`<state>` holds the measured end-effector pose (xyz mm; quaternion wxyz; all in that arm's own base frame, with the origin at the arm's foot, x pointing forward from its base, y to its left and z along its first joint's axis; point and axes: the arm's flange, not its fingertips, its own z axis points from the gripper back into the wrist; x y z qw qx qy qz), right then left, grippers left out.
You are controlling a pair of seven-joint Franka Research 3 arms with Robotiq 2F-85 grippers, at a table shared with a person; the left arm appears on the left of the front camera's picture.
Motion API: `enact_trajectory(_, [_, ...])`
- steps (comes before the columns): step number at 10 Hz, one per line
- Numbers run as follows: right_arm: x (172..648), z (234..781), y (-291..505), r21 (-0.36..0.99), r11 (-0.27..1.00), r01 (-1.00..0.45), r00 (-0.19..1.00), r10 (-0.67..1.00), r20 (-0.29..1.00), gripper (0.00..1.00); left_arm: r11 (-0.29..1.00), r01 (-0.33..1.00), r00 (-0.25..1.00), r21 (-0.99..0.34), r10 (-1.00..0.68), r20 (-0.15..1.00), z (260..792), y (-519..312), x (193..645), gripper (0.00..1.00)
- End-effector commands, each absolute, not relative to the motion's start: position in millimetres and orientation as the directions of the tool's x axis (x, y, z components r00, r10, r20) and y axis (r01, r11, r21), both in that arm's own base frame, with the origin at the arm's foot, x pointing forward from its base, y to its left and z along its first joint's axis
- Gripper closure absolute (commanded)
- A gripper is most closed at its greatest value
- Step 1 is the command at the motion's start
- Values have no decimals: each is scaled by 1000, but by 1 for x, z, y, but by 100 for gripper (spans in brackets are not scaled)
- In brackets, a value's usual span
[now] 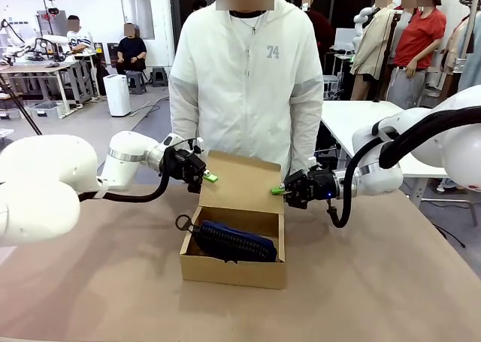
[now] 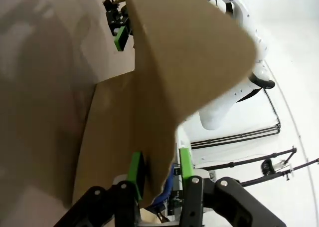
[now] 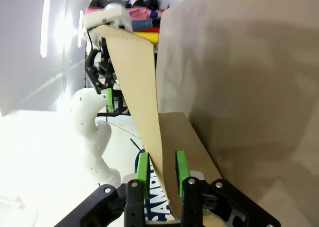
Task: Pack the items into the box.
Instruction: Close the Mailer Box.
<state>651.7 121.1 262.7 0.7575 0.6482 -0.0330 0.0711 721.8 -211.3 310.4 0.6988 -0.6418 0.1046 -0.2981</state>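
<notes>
Beyond the brown table (image 1: 391, 282) lies a busy workshop, with seated people at far benches on the left, and a person in a white zip jacket (image 1: 244, 71) standing at the table's far edge, directly behind the work.

At the table's middle sits the small brown cardboard box (image 1: 234, 267), open, its hinged flap lid (image 1: 244, 183) raised on the far side and leaning a little away from the robot. Inside lies the navy blue fabric pouch (image 1: 234, 242), stretched along the box's length and rising slightly above the front wall. A black ring (image 1: 183, 222) on its left end hangs over the box's left rim. The stapler and the utility knife cannot be made out; whether they lie under the pouch cannot be told.

The left gripper (image 1: 209, 177) holds the flap's left edge, about halfway up. In the left wrist view the cardboard edge runs between its two green pads (image 2: 135, 168), which are drawn in on either side of it, so the left gripper (image 2: 158, 168) is clamped on the lid. The right gripper (image 1: 278, 189) meets the flap's right edge, also about halfway up. In the right wrist view its green pads (image 3: 143, 168) stand close together with the cardboard sheet pinched between them, so the right gripper (image 3: 161, 168) also grips the lid, and blue fabric with pale lettering shows just below.
</notes>
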Motion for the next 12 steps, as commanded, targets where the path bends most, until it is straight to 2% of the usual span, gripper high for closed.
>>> enact_trajectory(1, [638,282,120,937,124,-327,944,81,319,69,-22,370,767,-929,-558,318,318,-199,675,60])
enact_trajectory(5, [612,294,121,793,39,-607,784,192,591,69,-45,448,732,-893,-555,395,325,-202,657,60])
enact_trajectory(7, [596,296,114,677,-22,-736,665,163,729,69,-57,511,714,-858,-527,460,325,-200,644,60])
enact_trajectory(8, [598,296,111,674,24,-739,673,85,735,69,-13,475,769,-880,-479,423,324,-195,645,60])
enact_trajectory(9, [613,296,121,746,20,-666,736,178,653,69,-54,466,728,-883,-544,417,324,-210,688,60])
enact_trajectory(12, [613,296,121,746,20,-666,736,178,653,69,-54,466,728,-883,-544,417,324,-210,688,60])
